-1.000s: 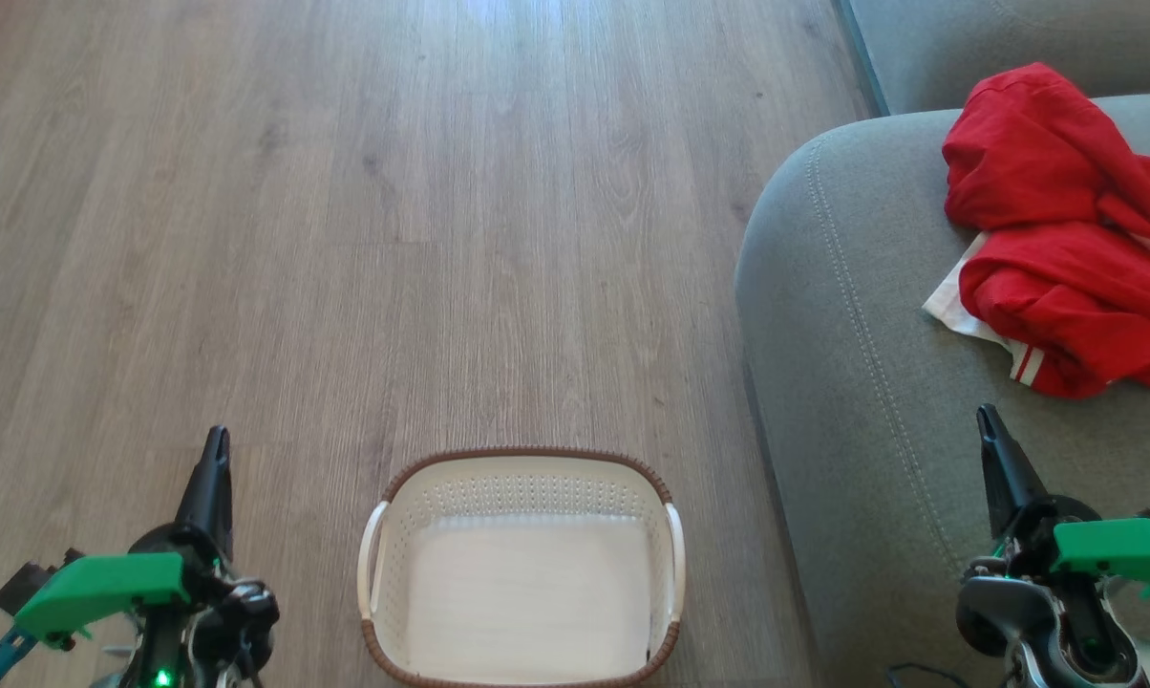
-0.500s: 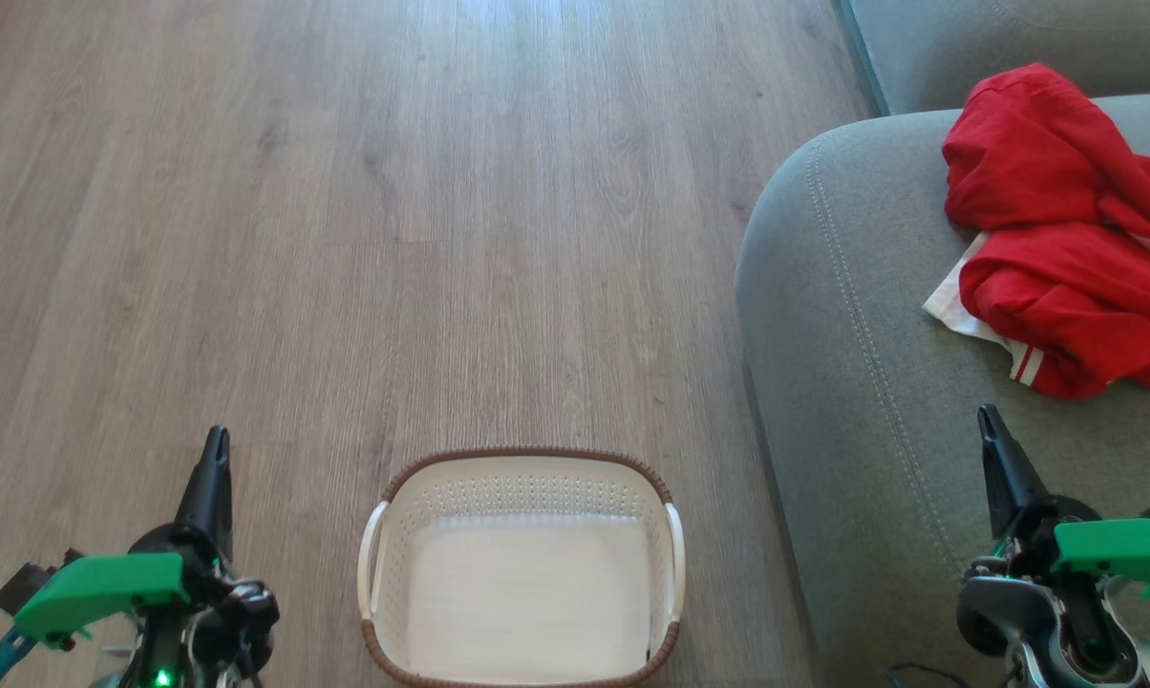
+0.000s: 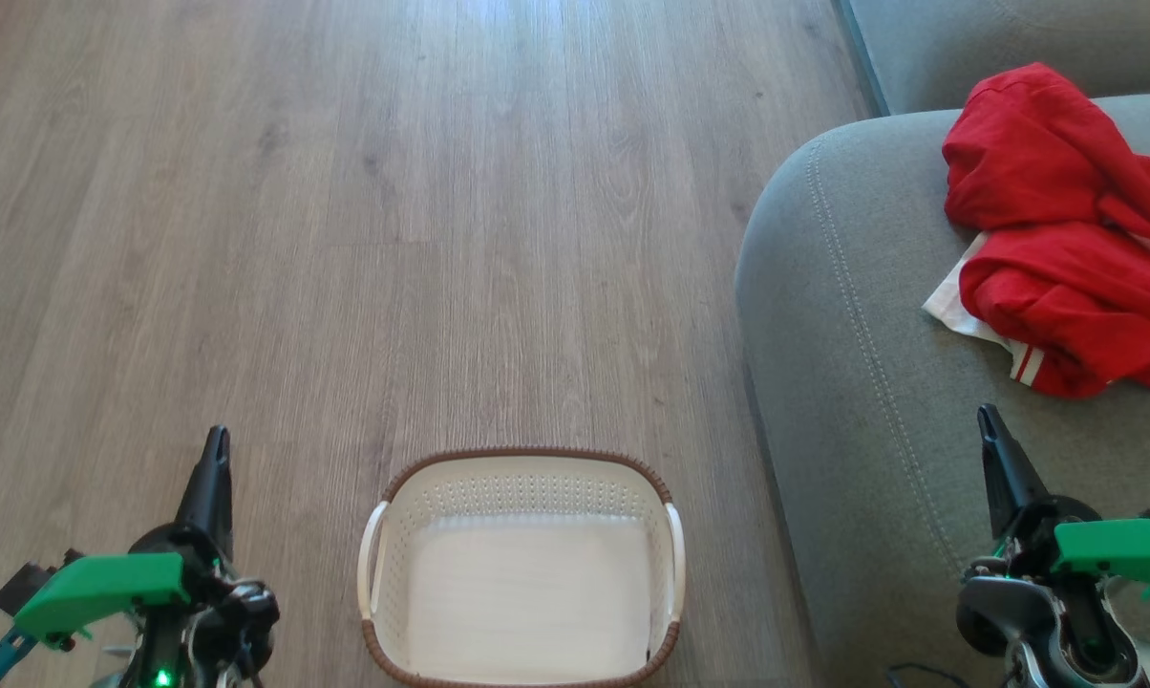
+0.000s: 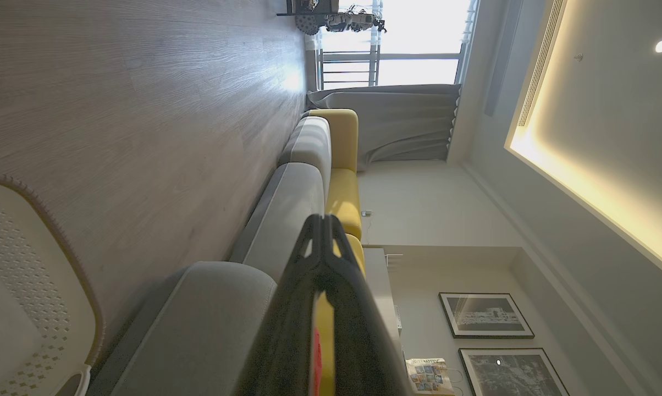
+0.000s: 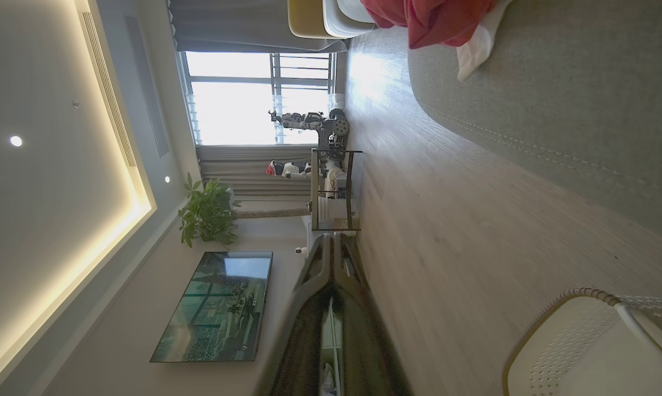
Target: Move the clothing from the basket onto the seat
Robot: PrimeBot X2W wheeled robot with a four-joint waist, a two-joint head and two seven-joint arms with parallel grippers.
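our left gripper hangs at the near left over the wooden floor, fingers pressed together, holding nothing. our right gripper is at the near right above the seat, also pressed together and holding nothing. we see the clothing heaped on the seat at the far right. the basket stands empty on the floor between our grippers.

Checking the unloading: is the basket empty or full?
Empty: the basket shows its bare white floor; the red clothing lies on the seat.
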